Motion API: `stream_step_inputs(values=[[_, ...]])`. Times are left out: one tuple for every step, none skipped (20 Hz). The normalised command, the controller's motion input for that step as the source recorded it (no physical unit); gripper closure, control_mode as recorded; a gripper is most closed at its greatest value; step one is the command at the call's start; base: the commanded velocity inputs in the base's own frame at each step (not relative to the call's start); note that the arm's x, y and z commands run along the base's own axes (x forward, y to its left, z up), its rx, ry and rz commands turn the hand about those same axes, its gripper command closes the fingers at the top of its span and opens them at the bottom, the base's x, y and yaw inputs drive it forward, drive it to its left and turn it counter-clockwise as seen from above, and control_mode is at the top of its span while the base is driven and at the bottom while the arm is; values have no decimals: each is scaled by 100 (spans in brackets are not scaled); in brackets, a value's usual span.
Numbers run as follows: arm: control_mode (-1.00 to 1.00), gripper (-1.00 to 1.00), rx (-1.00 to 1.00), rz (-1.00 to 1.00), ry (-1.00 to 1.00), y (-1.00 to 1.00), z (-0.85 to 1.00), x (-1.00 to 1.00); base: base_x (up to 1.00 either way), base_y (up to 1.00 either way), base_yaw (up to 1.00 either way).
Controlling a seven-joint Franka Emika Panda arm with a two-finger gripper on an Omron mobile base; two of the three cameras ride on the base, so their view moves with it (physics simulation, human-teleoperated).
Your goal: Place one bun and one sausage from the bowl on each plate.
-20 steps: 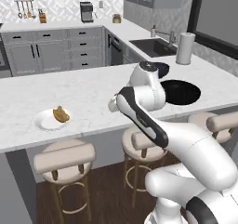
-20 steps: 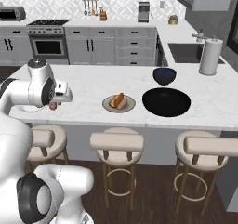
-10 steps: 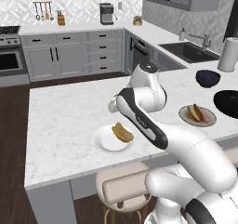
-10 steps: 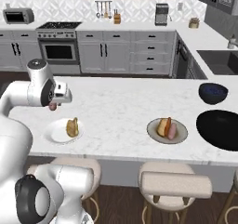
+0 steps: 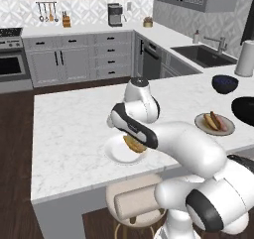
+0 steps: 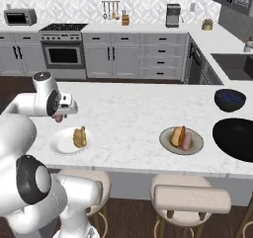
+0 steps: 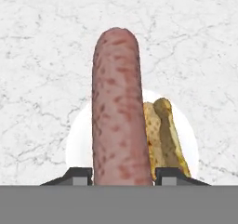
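I have the gripper (image 7: pixel 122 174) clamped on a sausage (image 7: pixel 119 107), hanging above the white plate (image 6: pixel 62 143) at the left of the counter (image 6: pixel 128 113). A bun (image 6: pixel 79 137) lies on that plate. Further right, the grey-rimmed plate (image 6: pixel 193 145) carries a bun and a sausage side by side. At far right sits the black bowl (image 6: pixel 236 138), with a dark blue bowl (image 6: pixel 230 99) beyond it.

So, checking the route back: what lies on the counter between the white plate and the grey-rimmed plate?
Nothing: the right base view shows bare marble between the white plate and the grey-rimmed plate.
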Motion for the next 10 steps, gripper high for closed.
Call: stream_step_inputs(values=[[-100,100,-8,0,0,14,-100,9,0,0,0],[-100,100,-8,0,0,16,-100,0,0,0,0],[-100,100,-3,0,0,14,-100,-9,0,0,0],[-100,100,-3,0,0,21,-100,-32,0,0,0],[-100,100,-1,0,-3,9,-100,-47,0,0,0],[-100,100,0,0,-4,0,-94,-34,0,0,0],[-100,100,0,0,-5,0,-84,-19,0,0,0],[-100,100,0,0,-7,0,-79,-23,0,0,0],[-100,100,0,0,-6,0,-69,-11,0,0,0],[-100,100,0,0,-2,0,-60,0,0,0,0]])
